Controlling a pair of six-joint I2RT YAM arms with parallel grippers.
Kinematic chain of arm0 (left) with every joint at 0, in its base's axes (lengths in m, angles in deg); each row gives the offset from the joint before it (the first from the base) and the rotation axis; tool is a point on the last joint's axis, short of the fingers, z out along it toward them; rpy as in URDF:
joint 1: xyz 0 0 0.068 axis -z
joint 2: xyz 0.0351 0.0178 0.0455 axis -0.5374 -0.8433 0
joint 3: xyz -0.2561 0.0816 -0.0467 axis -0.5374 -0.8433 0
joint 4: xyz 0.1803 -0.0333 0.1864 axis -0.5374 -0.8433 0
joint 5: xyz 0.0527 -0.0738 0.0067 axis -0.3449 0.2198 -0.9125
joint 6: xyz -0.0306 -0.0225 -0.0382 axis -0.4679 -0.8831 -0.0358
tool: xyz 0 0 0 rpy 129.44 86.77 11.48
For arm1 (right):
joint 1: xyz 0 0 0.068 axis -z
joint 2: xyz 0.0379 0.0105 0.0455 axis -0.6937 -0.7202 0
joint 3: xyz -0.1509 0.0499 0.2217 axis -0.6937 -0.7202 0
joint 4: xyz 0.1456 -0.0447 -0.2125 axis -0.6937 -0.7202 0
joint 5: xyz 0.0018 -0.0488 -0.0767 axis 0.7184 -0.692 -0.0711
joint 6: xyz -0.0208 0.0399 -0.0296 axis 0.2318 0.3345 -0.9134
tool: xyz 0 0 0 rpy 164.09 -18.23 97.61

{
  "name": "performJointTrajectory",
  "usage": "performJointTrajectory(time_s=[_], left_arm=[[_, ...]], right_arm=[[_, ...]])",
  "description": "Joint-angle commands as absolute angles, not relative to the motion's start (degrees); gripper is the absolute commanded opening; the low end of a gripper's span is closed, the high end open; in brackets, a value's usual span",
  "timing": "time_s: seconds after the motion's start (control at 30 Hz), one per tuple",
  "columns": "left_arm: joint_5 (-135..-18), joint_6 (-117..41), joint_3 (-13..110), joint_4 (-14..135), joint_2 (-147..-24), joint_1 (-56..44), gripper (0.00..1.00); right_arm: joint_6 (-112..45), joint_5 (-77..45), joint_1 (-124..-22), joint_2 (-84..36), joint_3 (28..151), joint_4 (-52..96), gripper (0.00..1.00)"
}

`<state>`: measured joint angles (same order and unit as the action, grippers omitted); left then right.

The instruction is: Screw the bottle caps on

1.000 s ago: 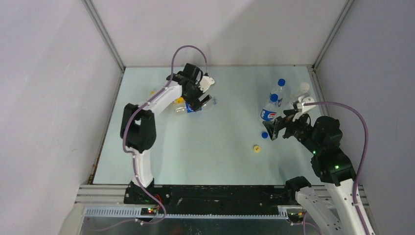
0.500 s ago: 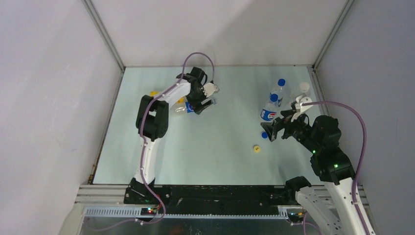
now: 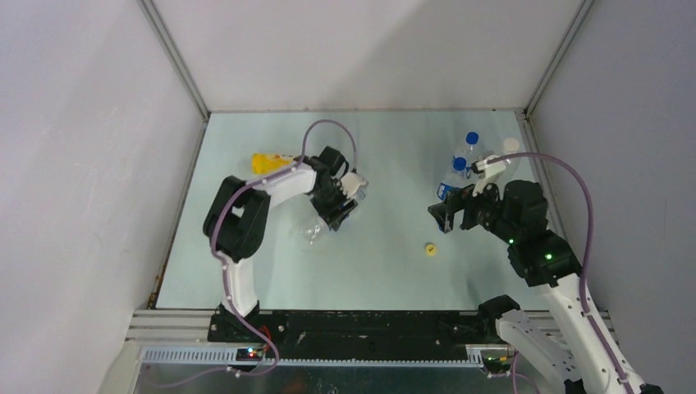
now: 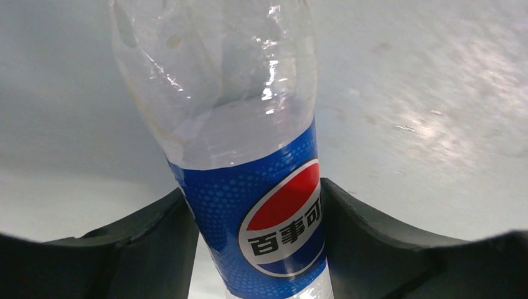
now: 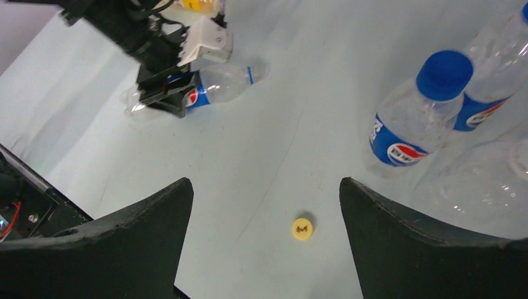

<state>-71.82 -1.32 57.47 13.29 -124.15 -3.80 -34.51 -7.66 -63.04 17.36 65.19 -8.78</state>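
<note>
**A:** Which step is this?

**B:** Fetching. The left gripper (image 4: 254,215) is clamped on the label of a seemingly uncapped Pepsi bottle (image 4: 218,93), held sideways at 9 o'clock on the worktop (image 3: 377,275).

**A:** What comes next?

**B:** Standing it upright, I'd judge. The right gripper (image 5: 264,187), jaws apart and empty, needs a cap (the yellow cap (image 5: 302,228) shows, at its 7 o'clock, and a blue one under its fingers). The worktop is pale and matte, and the walls are white.

We read the dark Chinese characters 百事可 under the red, white and blue Pepsi globe on the blue label (image 4: 274,218) of the lying bottle (image 4: 218,93), left of the middle of the table (image 5: 261,156). The same globe shows on the blue-capped bottle (image 5: 408,124) standing toward the far right corner, but the white lettering beside it is too small to read. The dark mark on the yellow cap (image 5: 302,228) cannot be read either.
</note>
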Motion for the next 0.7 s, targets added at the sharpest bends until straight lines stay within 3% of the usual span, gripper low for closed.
performJointTrajectory(time_s=[0.0, 0.2, 0.27, 0.67], left_arm=[[-67.49, -11.92, 48.48, 20.2, -115.76, -0.23, 0.66], [-67.09, -19.92, 35.67, 26.53, -106.95, 3.76, 0.6], [-67.49, -21.35, 34.1, 26.58, -103.94, 5.17, 0.53], [-67.9, -29.67, 25.98, 32.67, -98.62, 8.93, 0.54]], right_arm=[[-29.03, -18.12, -68.69, 14.35, 65.0, -10.05, 0.88], [-19.39, -38.2, -77.62, 12.17, 58.75, -5.52, 0.86], [-14.76, -43.66, -78.82, 10.96, 56.82, -4.26, 0.84], [13.39, -72.5, -84.16, -1.2, 47.14, 1.66, 0.71]])
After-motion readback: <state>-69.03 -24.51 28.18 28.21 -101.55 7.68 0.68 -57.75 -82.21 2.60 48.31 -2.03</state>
